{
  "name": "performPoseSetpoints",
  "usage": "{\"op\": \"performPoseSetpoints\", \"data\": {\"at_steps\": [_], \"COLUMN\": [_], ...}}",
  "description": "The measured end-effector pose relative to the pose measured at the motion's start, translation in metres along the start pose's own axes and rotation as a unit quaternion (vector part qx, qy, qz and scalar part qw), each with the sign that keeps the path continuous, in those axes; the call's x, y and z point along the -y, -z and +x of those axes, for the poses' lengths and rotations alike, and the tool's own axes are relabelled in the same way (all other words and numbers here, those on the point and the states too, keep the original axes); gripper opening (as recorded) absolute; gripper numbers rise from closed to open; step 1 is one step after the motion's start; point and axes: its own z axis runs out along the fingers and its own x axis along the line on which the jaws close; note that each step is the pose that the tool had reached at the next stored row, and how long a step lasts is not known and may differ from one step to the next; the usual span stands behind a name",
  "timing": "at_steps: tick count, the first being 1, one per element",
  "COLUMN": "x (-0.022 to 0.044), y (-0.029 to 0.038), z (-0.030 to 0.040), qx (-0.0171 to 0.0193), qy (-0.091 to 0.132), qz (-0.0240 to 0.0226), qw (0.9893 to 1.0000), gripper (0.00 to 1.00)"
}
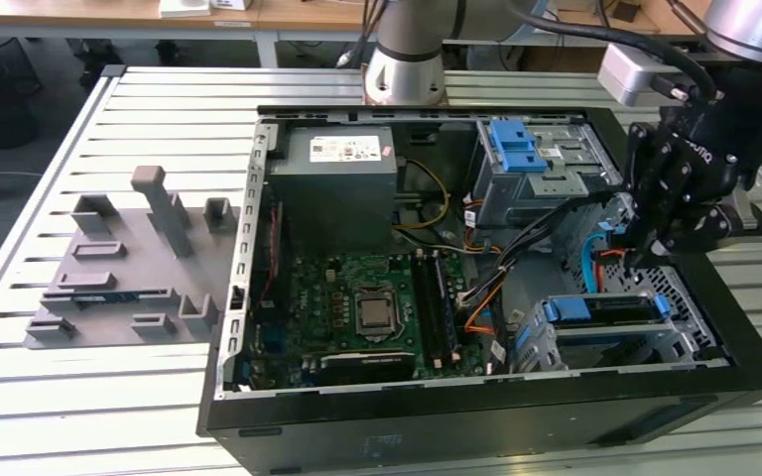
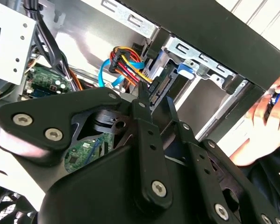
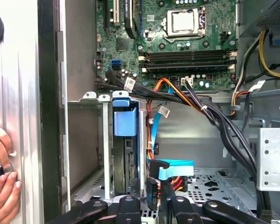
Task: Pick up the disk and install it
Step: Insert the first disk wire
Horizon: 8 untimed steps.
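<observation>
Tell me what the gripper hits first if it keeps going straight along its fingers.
Probably the black power connector with its red, yellow and orange wires, just ahead of the gripper; the drive cage lies beyond. Depth is uncertain.

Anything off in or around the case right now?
Yes. A person's hand is at the outside of the case, beside the drive cage and away from the gripper. A cable connector hangs loose by the cage and looks unplugged. Nothing looks damaged or spilled.
</observation>
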Motion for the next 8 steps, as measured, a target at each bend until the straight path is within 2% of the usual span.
{"op": "performPoseSetpoints", "data": {"at_steps": [2,8], "x": [0.0000,0.0004], "y": [-0.0010,-0.0033], "z": [-0.0006,-0.0020], "qx": [-0.0016,-0.0028], "qy": [0.000,0.000], "qz": [0.0000,0.0000], "qw": [1.0000,1.0000], "gripper": [0.31,0.31]}}
